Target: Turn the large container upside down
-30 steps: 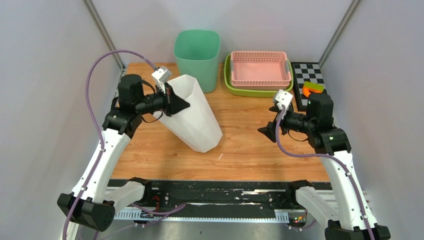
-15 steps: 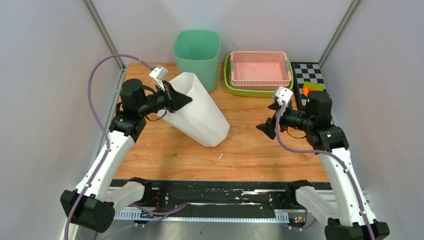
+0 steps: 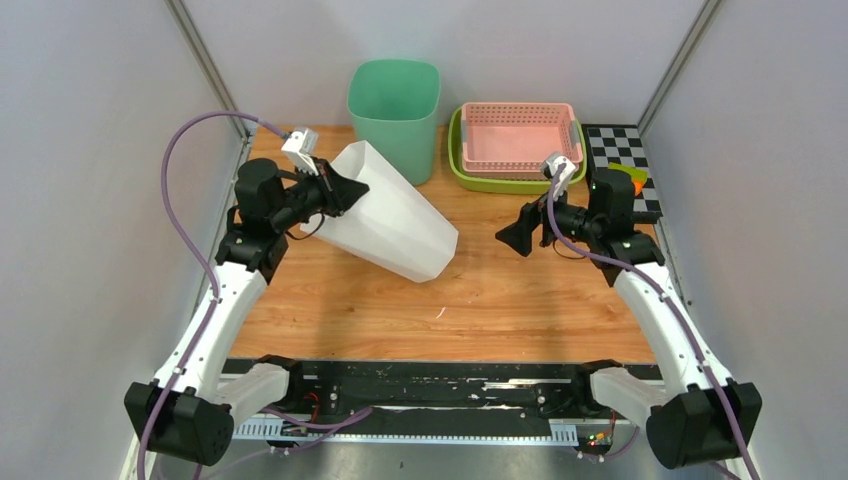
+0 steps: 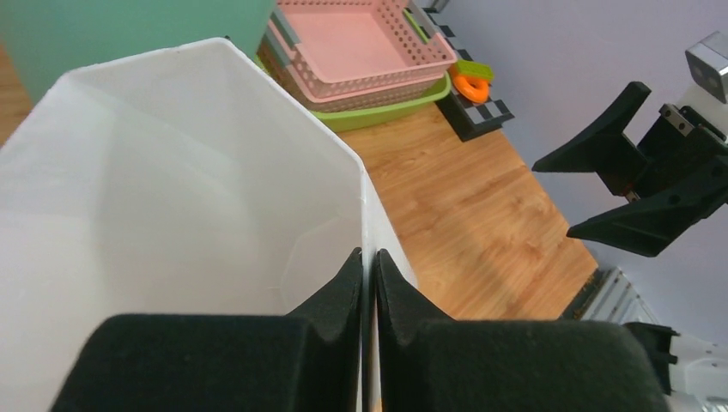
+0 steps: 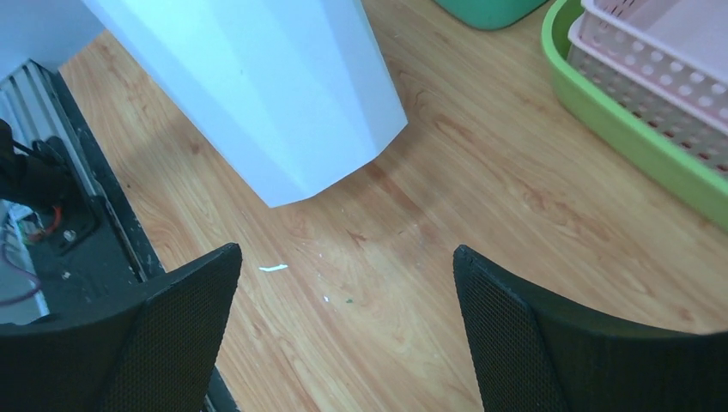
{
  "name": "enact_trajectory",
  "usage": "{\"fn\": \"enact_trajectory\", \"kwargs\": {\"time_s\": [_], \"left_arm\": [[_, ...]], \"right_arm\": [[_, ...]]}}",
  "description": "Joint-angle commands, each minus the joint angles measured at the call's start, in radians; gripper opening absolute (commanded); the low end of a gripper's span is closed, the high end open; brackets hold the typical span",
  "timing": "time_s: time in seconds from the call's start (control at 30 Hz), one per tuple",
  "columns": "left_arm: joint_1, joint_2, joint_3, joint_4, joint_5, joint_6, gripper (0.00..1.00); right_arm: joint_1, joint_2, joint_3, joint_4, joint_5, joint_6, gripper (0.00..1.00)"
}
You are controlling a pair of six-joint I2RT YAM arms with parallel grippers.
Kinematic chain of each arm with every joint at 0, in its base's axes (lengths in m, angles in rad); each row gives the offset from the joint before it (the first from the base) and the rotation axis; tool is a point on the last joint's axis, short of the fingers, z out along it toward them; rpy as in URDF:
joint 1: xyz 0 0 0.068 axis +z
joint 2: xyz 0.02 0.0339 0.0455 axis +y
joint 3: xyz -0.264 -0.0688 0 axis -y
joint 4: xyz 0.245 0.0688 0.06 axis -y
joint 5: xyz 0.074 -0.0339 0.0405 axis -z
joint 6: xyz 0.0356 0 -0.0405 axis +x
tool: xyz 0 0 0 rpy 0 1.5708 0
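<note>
The large white faceted container is tipped far over on the table's left half, its mouth up and to the left, its base down to the right. My left gripper is shut on its rim; in the left wrist view the two black fingers pinch the white wall with the container's inside to the left. My right gripper is open and empty, hovering right of the container's base. The right wrist view shows the base at the upper left, beyond its spread fingers.
A green bin stands at the back centre. A pink basket sits in a green tray at the back right, beside a checkerboard with an orange and green object. A small white scrap lies on the wood.
The left gripper has pulled the container's rim back and left, tipping it further towards lying down. The right gripper has moved down and left, towards the container's base.
</note>
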Motion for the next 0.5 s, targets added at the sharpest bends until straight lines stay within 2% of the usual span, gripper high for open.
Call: {"fn": "enact_trajectory", "kwargs": {"time_s": [0.0, 0.23, 0.47], "left_arm": [[0.016, 0.009, -0.014, -0.115, -0.144, 0.078, 0.1], [0.043, 0.015, -0.011, -0.17, -0.204, 0.136, 0.12], [0.062, 0.016, -0.025, -0.207, -0.199, 0.207, 0.11]], "right_arm": [[0.013, 0.056, -0.033, 0.164, -0.021, 0.223, 0.94], [0.016, 0.207, -0.004, 0.28, -0.119, 0.381, 0.9], [0.05, 0.356, 0.039, 0.364, -0.137, 0.444, 0.87]]}}
